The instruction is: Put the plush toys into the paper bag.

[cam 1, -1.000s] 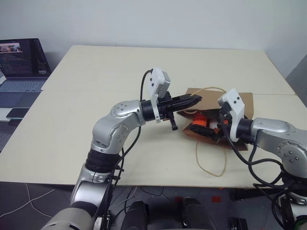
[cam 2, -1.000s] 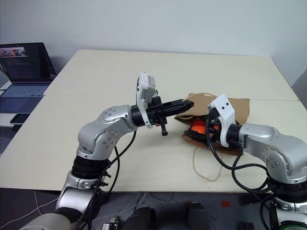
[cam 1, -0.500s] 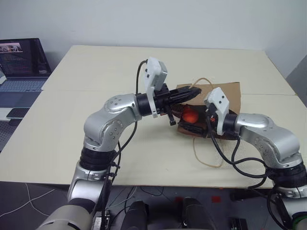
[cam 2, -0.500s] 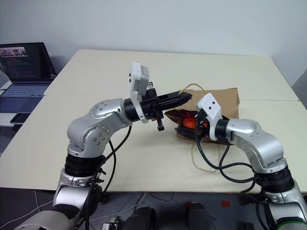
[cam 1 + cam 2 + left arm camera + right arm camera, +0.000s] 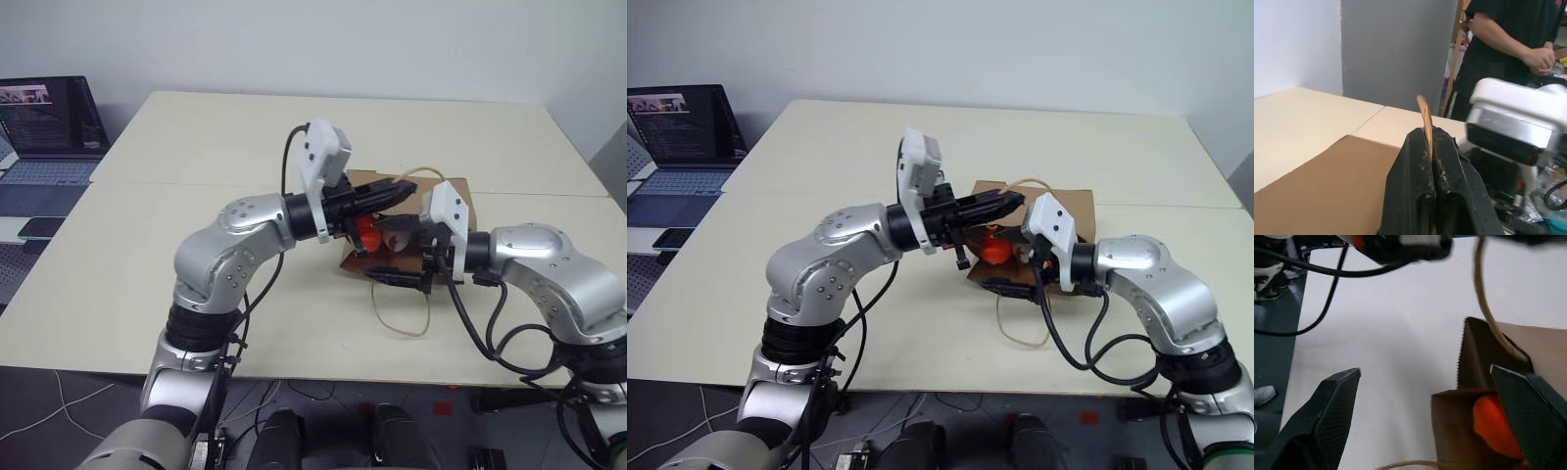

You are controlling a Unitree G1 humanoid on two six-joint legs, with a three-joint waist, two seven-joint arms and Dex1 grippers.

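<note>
Your left gripper pinches the paper bag's cord handle, holding its mouth up near the table's middle. The orange carrot toy sits inside. Your right gripper hangs wide open, empty; no toy is left on the table.

An open laptop sits beside the table.

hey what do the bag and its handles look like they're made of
The paper bag looks like matte brown kraft paper: stiff creased folds, a zigzag-cut rim. Its handles look like tan twisted cord, thin and limp; one loop lies slack on the table, the other is pinched in the left gripper.
</note>
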